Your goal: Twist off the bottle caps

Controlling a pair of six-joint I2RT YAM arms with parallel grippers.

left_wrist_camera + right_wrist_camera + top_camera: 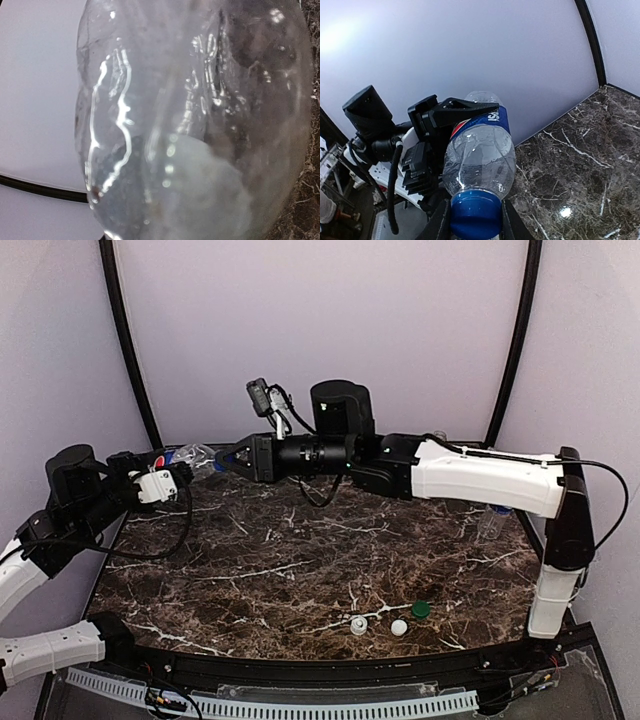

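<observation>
A clear bottle with a blue label (pixel 197 455) is held lying in the air over the table's back left. My left gripper (pixel 178 476) is shut on its labelled body; its black fingers (pixel 451 111) show in the right wrist view. My right gripper (pixel 230 460) is shut on the blue cap (pixel 475 214), with a finger on each side of it (pixel 440 225). The cap sits on the bottle's neck (pixel 480 155). In the left wrist view the bottle's clear wall (pixel 200 120) fills the frame and hides the left fingers.
Two white caps (pixel 358 626) (pixel 399 627) and a green cap (pixel 421 609) lie loose near the front of the marble table (pixel 300 560). A clear capless bottle (pixel 492 522) stands at the right edge. Purple walls close in the back and sides.
</observation>
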